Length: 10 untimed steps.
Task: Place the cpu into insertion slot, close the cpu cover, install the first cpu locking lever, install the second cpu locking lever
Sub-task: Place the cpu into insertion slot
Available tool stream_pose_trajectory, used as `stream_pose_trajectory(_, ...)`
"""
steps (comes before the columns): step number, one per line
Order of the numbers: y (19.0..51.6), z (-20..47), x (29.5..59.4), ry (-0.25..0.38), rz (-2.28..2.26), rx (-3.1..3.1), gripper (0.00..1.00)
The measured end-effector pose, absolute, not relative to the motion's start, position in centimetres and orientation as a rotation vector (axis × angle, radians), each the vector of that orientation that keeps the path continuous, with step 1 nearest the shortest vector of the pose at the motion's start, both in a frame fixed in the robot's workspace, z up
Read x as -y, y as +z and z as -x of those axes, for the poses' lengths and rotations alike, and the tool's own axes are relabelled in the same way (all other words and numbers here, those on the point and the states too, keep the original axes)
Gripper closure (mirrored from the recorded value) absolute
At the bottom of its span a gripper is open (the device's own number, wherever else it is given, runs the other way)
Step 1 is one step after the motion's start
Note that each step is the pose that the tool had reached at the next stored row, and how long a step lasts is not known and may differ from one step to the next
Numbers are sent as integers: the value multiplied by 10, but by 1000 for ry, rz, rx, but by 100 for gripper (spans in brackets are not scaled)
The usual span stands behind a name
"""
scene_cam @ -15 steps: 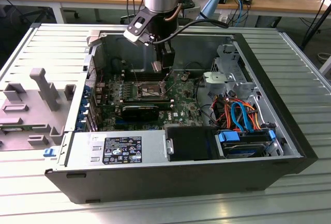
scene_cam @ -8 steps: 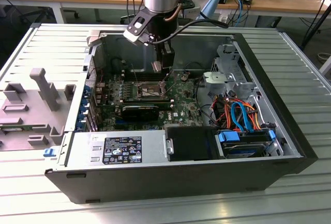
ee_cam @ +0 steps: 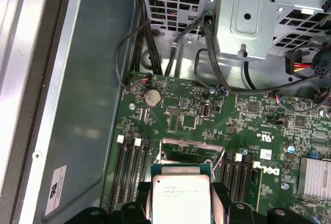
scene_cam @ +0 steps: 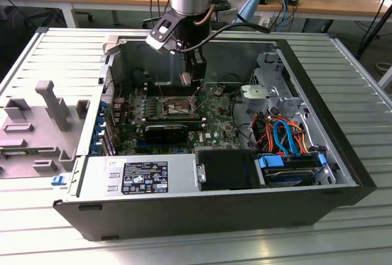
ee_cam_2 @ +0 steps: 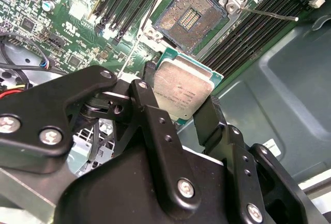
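In the exterior view, the arm reaches down into an open computer case [scene_cam: 318, 197] that lies on a ribbed metal tabletop [scene_cam: 358, 87]. Its end effector [scene_cam: 186, 80] is closed on the cpu [scene_cam: 185, 78] and holds it in the air above the green motherboard [scene_cam: 214, 124], just over the insertion slot [scene_cam: 176, 104]. A grey power supply [scene_cam: 141, 176] sits along the case's near wall, and orange and blue cables [scene_cam: 285, 135] loop at the exterior view's right.

In the second wrist view, the black fingers [ee_cam_2: 146, 92] of the end effector [ee_cam_2: 181, 99] clamp two opposite edges of the cpu [ee_cam_2: 182, 89], silver top facing the camera. The insertion slot [ee_cam_2: 191, 19] lies beyond it, uncovered, with its contact field bare. The chip is clear of the socket. A thin locking lever [ee_cam_2: 269, 14] juts out over the long black memory slots [ee_cam_2: 248, 35].

In the first wrist view, the cpu [ee_cam: 181, 195] sits gripped in the end effector [ee_cam: 181, 206]. Just beyond the chip is the silver frame of the cpu cover [ee_cam: 192, 144], raised off the socket. Memory slots [ee_cam: 129, 167] flank it. A coin battery [ee_cam: 151, 98] and a metal drive cage [ee_cam: 248, 12] lie farther off.
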State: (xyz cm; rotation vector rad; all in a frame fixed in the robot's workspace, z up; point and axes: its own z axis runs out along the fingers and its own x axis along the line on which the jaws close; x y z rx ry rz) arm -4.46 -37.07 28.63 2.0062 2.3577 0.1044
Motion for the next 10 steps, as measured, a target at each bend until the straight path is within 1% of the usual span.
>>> stream_pose_trajectory(10, 286, 45, 371, 104, -2021, -2344, 46)
